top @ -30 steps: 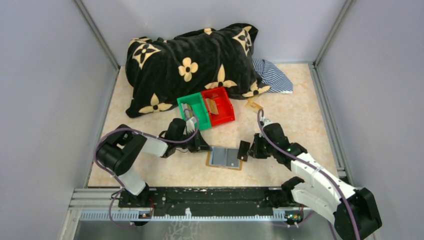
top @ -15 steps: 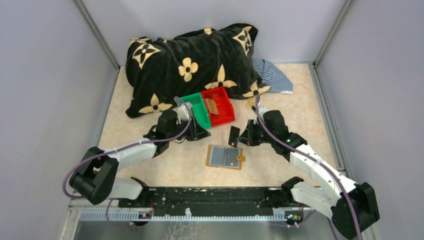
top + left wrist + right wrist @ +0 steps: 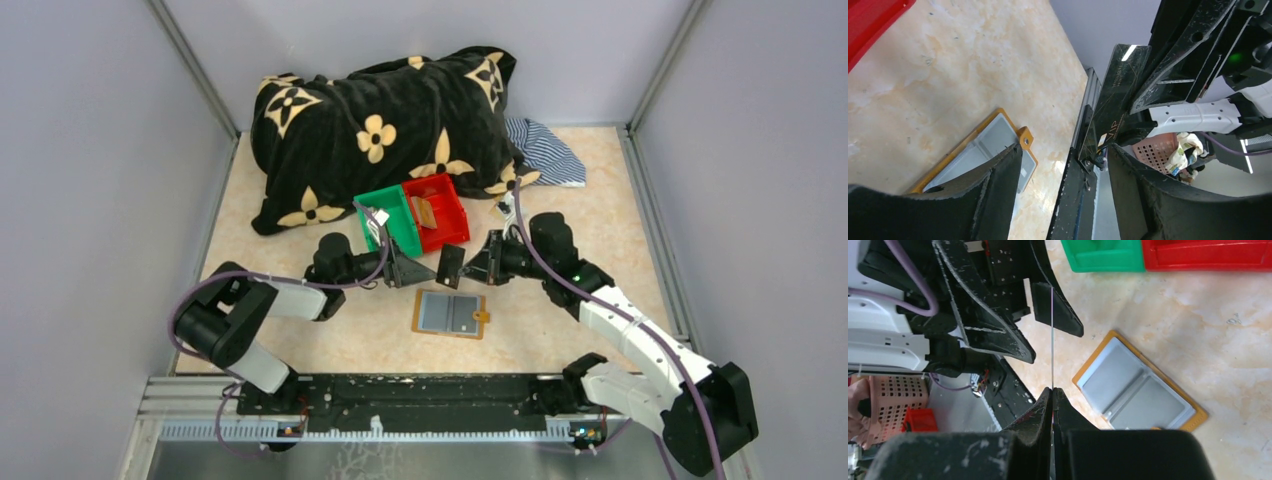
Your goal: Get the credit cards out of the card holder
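Note:
The card holder (image 3: 449,314) lies open and flat on the table, tan rim around grey pockets, also in the wrist views (image 3: 982,152) (image 3: 1137,388). My right gripper (image 3: 468,270) (image 3: 1052,390) is shut on a dark credit card (image 3: 450,266) (image 3: 1120,95), held upright above the table behind the holder. It shows edge-on as a thin line (image 3: 1052,340). My left gripper (image 3: 425,274) (image 3: 1065,147) is open, its fingers (image 3: 1058,310) right beside the card's free end. A tan card (image 3: 425,212) lies in the red bin.
The green bin (image 3: 395,222) and the red bin (image 3: 445,215) stand side by side just behind the grippers. Behind them lies a black flower-patterned pillow (image 3: 380,130), with striped cloth (image 3: 548,152) at its right. Metal rails border the table.
My left gripper has risen from the card holder's left edge and opened wide. My right gripper has carried the dark card left and back, away from the holder.

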